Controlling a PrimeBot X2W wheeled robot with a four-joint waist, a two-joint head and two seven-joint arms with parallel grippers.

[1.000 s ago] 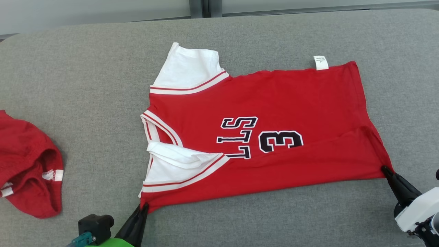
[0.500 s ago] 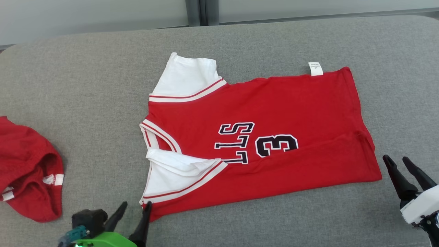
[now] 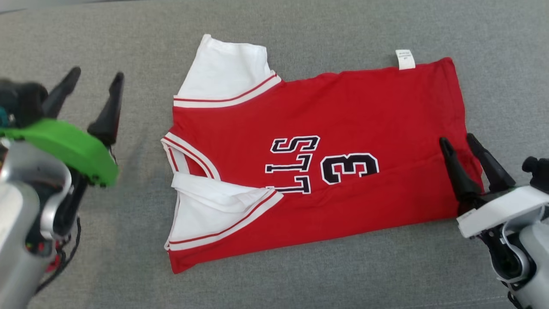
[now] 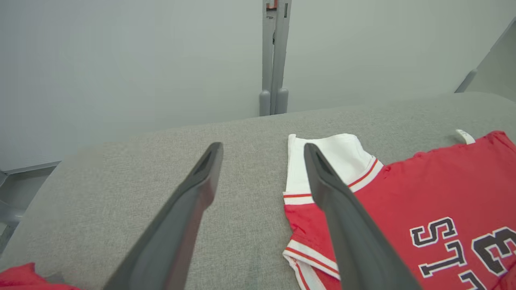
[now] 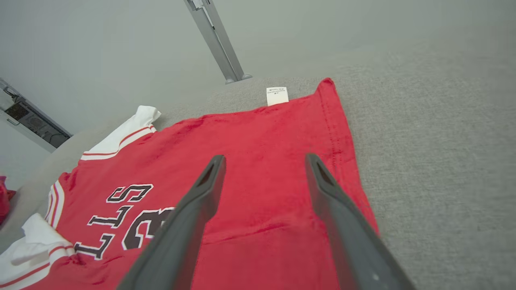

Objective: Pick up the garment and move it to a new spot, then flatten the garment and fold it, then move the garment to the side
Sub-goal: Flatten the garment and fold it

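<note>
The garment [image 3: 343,111] is a red jersey with white sleeves and black lettering, lying flat on the grey padded table [image 3: 343,274]. Its near long edge is folded over toward the middle. My left gripper [image 3: 96,77] hangs open to the left of the collar end, apart from the cloth and holding nothing. In the left wrist view my left gripper [image 4: 263,147] points past the far white sleeve of the garment [image 4: 423,193]. My right gripper [image 3: 457,140] stands open above the hem end. The right wrist view has my right gripper [image 5: 266,158] over the garment [image 5: 262,133], nothing between its fingers.
A white label [image 3: 405,59] sticks out of the garment's far edge. Another red cloth [image 4: 16,278] lies at the table's left end, also red cloth [image 5: 3,197] at the edge of the right wrist view. A pale wall and a grey post [image 4: 274,60] stand behind the table.
Both grippers opened and let go of the garment's near corners, then rose away; the left one now stands beside the collar end, the right one over the hem. The head camera has also shifted.
</note>
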